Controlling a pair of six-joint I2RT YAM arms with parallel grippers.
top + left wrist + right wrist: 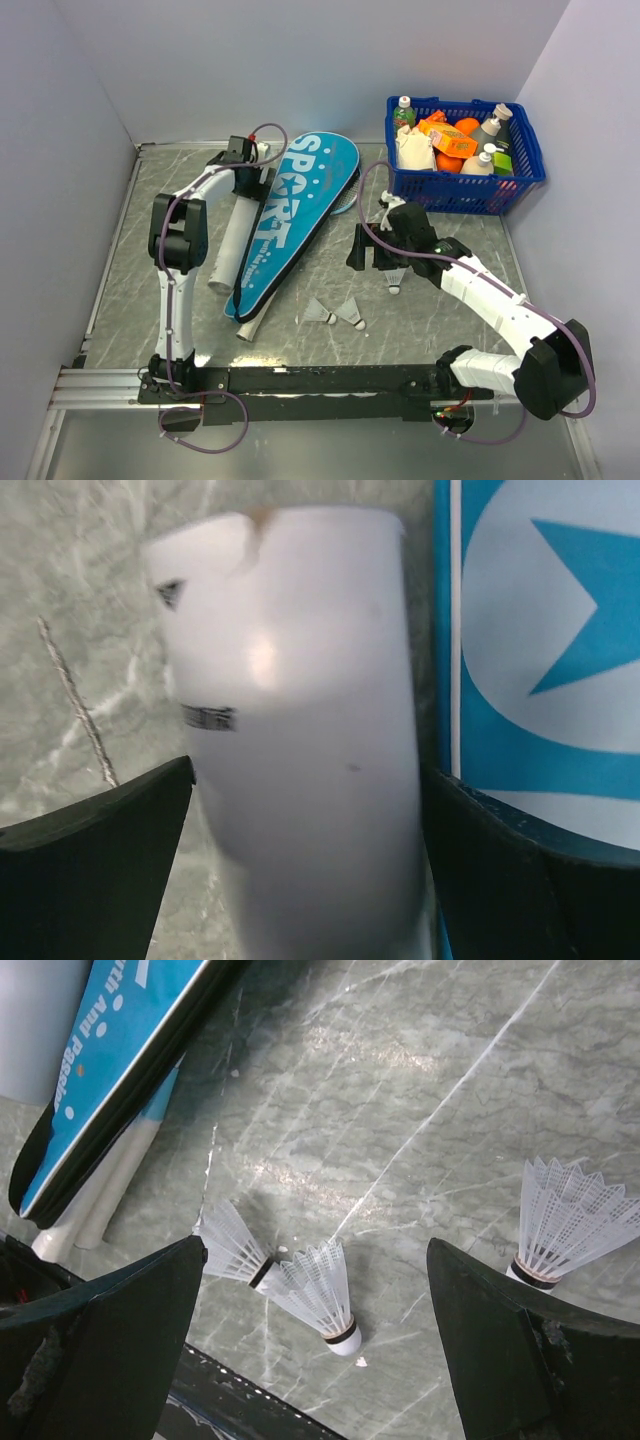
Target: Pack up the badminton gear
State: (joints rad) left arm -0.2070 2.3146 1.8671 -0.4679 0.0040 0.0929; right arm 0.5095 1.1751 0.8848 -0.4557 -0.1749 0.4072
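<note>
The blue bag (pixel 290 215) lettered SPORT lies diagonally at mid table. Racket handles (pixel 250 328) stick out of its near end and part of a racket head (pixel 347 200) shows at its far right edge. The long white tube (pixel 232 245) lies along the bag's left side. My left gripper (pixel 250 178) is open, its jaws straddling the tube's far end (pixel 300 730), with the bag (pixel 540 630) just to the right. My right gripper (pixel 385 252) is open and empty above the table. Two shuttlecocks (pixel 300 1285) lie touching below it, and a third (pixel 565 1225) lies to the right.
A blue mesh basket (pixel 465 190) with bottles and orange items stands at the back right, just behind my right gripper. Grey walls close the table at the back and left. The black rail (pixel 330 380) runs along the near edge.
</note>
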